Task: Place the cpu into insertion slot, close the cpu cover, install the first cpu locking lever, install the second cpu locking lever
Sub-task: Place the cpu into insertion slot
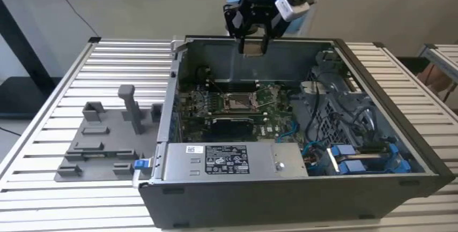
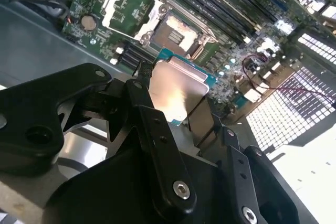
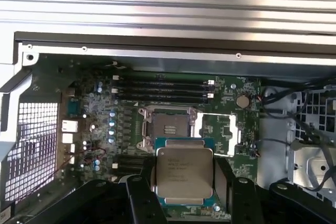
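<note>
Exterior view: the end effector (image 1: 252, 43) hangs over the open computer case (image 1: 214, 200) on the counter (image 1: 68, 74), pinching the cpu (image 1: 252, 50) by its edges. Second wrist view: the cpu is held apart from the bare insertion slot (image 2: 178, 32), with the cpu cover (image 2: 126, 3) flipped open beside it. First wrist view: the insertion slot (image 3: 167, 129) lies uncovered.

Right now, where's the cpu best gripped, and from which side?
By two opposite edges, coming square at its flat top face. The cpu is a thin square plate, so probably only the edges give purchase; the pincer holds it that way now.
</note>
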